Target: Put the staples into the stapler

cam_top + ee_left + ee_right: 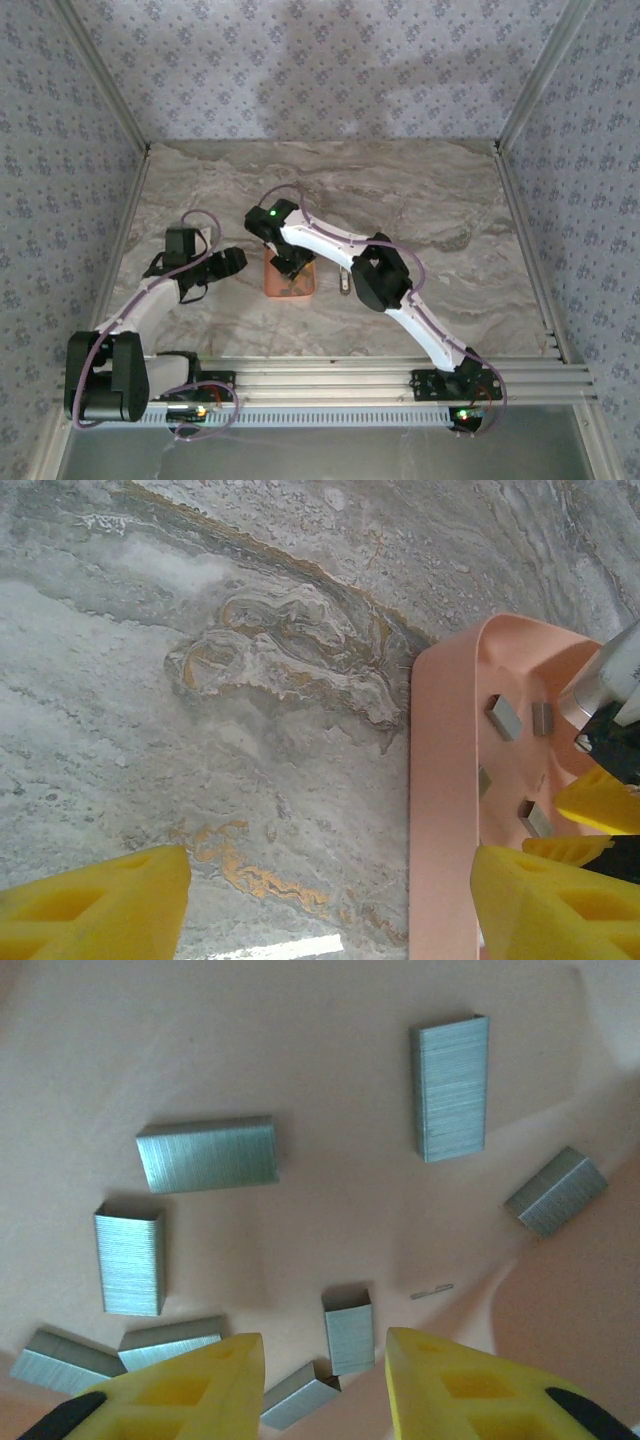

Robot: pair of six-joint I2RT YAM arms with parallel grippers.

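Observation:
Several grey staples strips lie loose in the salmon-orange tray (340,1080). My right gripper (325,1380) hangs low over them, open, its yellow fingertips either side of one short strip (349,1338) without touching it. Another strip (298,1397) lies just beside it, and a longer one (208,1154) further off. In the top view the right gripper (290,268) is over the tray (272,286), and the small stapler (345,282) lies on the table just right of it. My left gripper (330,910) is open and holds nothing, above the table to the left of the tray.
The marble table (420,210) is bounded by patterned walls at the back and sides. An aluminium rail (380,375) runs along the near edge. In the left wrist view, the right gripper's yellow finger (600,800) shows inside the tray near some staples (504,717).

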